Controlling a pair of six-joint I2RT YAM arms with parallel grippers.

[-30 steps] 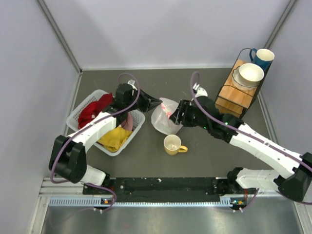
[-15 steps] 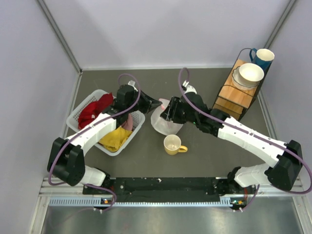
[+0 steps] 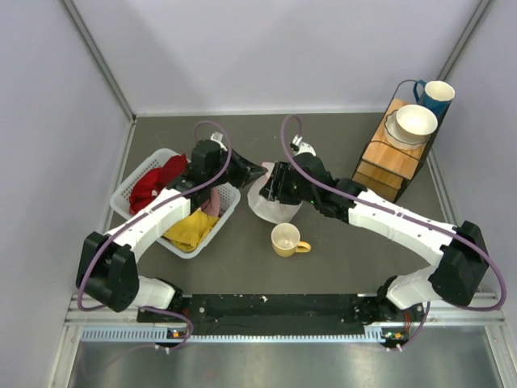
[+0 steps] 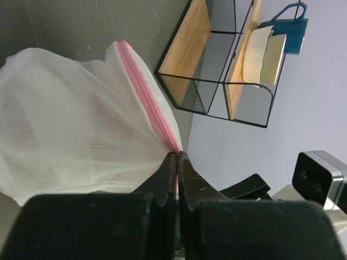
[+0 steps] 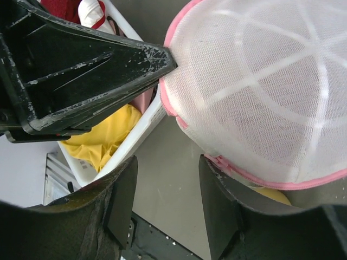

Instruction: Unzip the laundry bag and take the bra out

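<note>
The laundry bag (image 3: 269, 207) hangs from the left gripper above the table (image 3: 347, 267) about mid-way across, between the basket (image 3: 129, 194) of clothes on the left and the wire rack (image 3: 388, 158) on the right, with the mug (image 3: 285, 239) just in front of it. Its rounded mesh side faces up. The pink zipper trim (image 4: 149, 103) looks like one closed line, so the bag seems zipped. I cannot pick out the bra through the mesh; presumably it is inside.

The bag's long axis seems to run from its far-left tip, which points toward the basket, to its near-right bulge by the mug. That tip is drawn out taut because the left gripper (image 4: 177, 157) is clamped tight on the trim there. This most likely anchors the bag so the zipper can be pulled against it.

The right gripper (image 5: 168, 168) hangs just above the bag, its jaws roughly half apart and holding nothing. It is probably lining up on the zipper pull, which I cannot locate.
</note>
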